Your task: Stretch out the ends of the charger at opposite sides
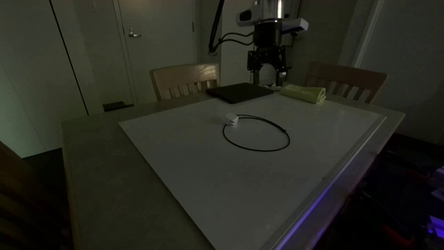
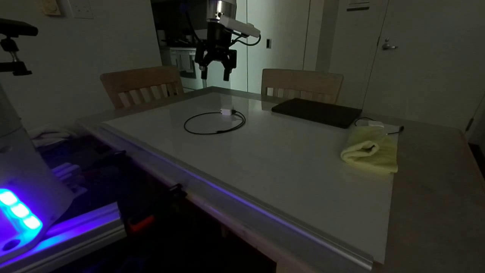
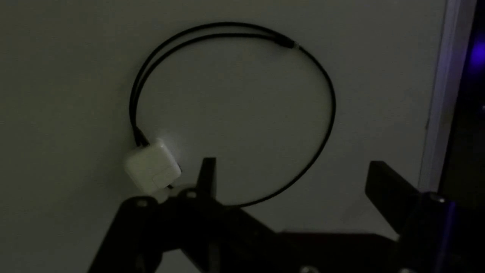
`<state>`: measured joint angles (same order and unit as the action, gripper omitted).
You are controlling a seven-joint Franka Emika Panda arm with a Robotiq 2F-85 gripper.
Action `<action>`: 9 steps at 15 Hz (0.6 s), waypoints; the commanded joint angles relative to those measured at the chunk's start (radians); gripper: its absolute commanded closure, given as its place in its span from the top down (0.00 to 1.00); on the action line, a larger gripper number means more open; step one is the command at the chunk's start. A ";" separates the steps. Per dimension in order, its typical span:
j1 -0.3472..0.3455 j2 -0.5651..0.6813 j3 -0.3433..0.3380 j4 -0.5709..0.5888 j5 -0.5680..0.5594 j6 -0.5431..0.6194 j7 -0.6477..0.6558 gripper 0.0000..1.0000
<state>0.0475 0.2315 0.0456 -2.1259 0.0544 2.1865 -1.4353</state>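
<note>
Hanging above whiteboard, Robotiq gripper spread wide, nothing held. Charger cable lies looped on whiteboard, white plug block on one side, dark connector tip opposite. Likely pre-grasp step; next move probably: descend, pinch plug block or tip, pull outward.

The pincer is black and two-fingered with pale screws, the wrist shiny silver, the cables black.

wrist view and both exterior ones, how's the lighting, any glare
Wrist view: dim, gripper near black, pale sheen beside the plug; both exterior views: dim, violet glow along the board edge; in an exterior view, blue-haloed lamps glare nearly white.
</note>
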 commanded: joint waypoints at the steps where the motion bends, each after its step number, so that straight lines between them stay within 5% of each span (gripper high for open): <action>1: -0.043 0.067 0.053 -0.010 0.050 0.171 -0.183 1.00; 6: -0.074 0.177 0.132 0.033 0.087 0.280 -0.419 1.00; 9: -0.065 0.244 0.136 0.092 0.048 0.282 -0.430 1.00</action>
<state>0.0013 0.4018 0.1623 -2.1049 0.1164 2.4548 -1.8201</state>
